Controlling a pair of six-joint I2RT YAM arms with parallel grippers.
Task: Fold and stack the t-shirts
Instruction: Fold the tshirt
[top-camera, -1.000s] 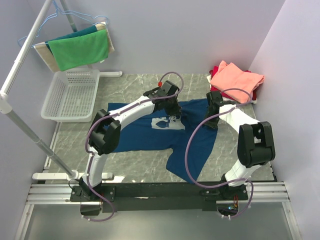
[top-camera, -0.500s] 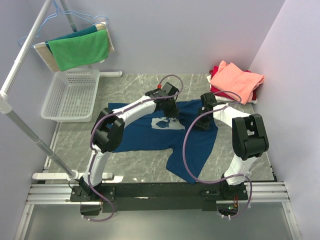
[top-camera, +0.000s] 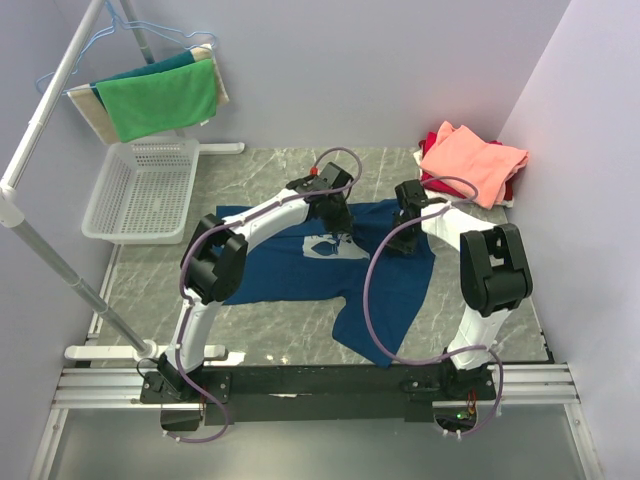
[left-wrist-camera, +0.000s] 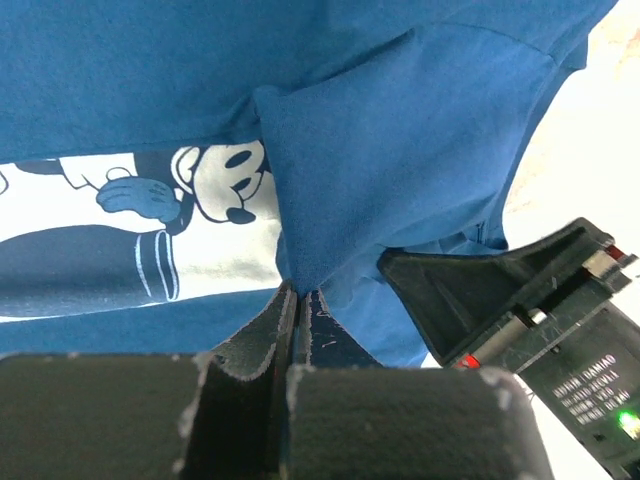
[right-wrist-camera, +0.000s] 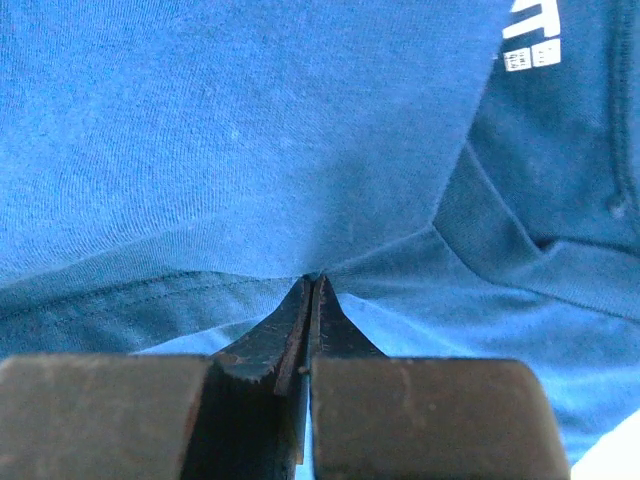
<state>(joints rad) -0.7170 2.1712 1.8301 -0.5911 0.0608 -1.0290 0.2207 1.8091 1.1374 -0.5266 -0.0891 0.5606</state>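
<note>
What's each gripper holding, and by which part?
Both grip the dark blue cotton t-shirt: left gripper pinches a fold beside the pale cartoon-mouse print, right gripper a fold at a stitched hem.

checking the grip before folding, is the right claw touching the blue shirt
Touching. Right wrist view shows the right claw shut on a pinch of the navy t-shirt.

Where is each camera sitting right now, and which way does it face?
Top external: above and behind the bases, looking down on both arms and the dark blue cotton t-shirt.
Left wrist: behind the left end effector, facing the shirt's pale mouse print.
Right wrist: behind the right end effector, facing plain blue fabric.
Shared: every view shows that shirt.
</note>
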